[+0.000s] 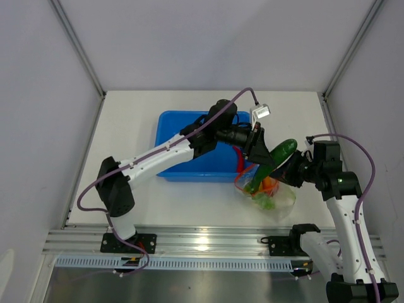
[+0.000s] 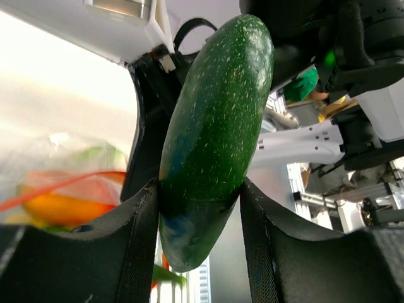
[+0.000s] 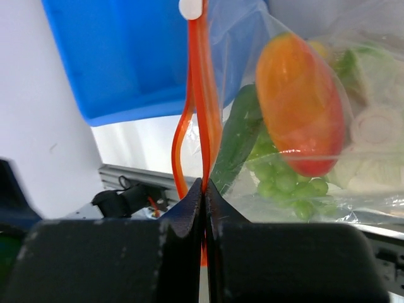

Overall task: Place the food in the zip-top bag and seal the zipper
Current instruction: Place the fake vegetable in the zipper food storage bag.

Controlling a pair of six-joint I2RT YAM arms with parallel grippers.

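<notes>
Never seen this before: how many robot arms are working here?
2. The left arm reaches over the blue tub, holding a cucumber at the bag; the right arm pinches the bag's orange strip. None seem hidden.

Light from above falls soft and even over the worktop, with barely any shadow and one white glare patch on the metal rail. From my left wrist, the background at left burns out to white. The cucumber is sharp with a dull sheen, the bag behind it is a blur, and my left claw shows nearly black. From my right wrist, my right claw is a dark silhouette, the zipper glows backlit, and the orange fruit is soft and out of focus.
</notes>
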